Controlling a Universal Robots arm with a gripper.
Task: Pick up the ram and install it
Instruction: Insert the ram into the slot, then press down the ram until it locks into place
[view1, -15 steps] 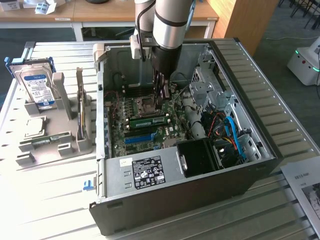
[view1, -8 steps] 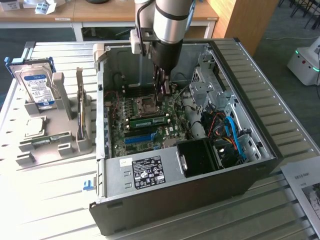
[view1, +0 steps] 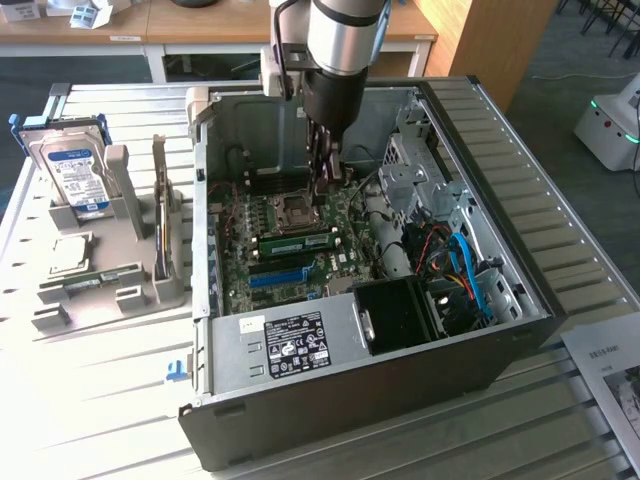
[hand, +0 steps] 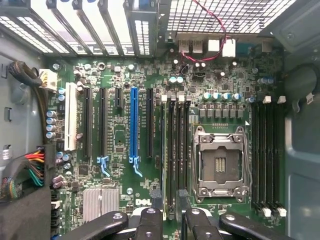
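Note:
The ram (view1: 295, 243) is a long green stick seated on edge in a memory slot of the motherboard (view1: 240, 270), just beside the CPU socket (view1: 297, 208). From the wrist it appears edge-on as a thin green line, the ram (hand: 164, 150), running along the slot next to the CPU socket (hand: 220, 162). My gripper (view1: 325, 185) hangs inside the open computer case (view1: 520, 200) above that area. Its two dark fingers (hand: 150, 222) stand apart on either side of the slot line, so the gripper (hand: 170, 222) is open and holds nothing.
At the exterior view's left a grey holder (view1: 130, 295) carries a blue-labelled hard drive (view1: 75, 175), an upright stick (view1: 160, 215) and a CPU chip (view1: 65, 255). Blue cables (view1: 470, 270) and a drive cage (view1: 415, 170) crowd the case's right side. Paper (view1: 615, 370) lies at the right.

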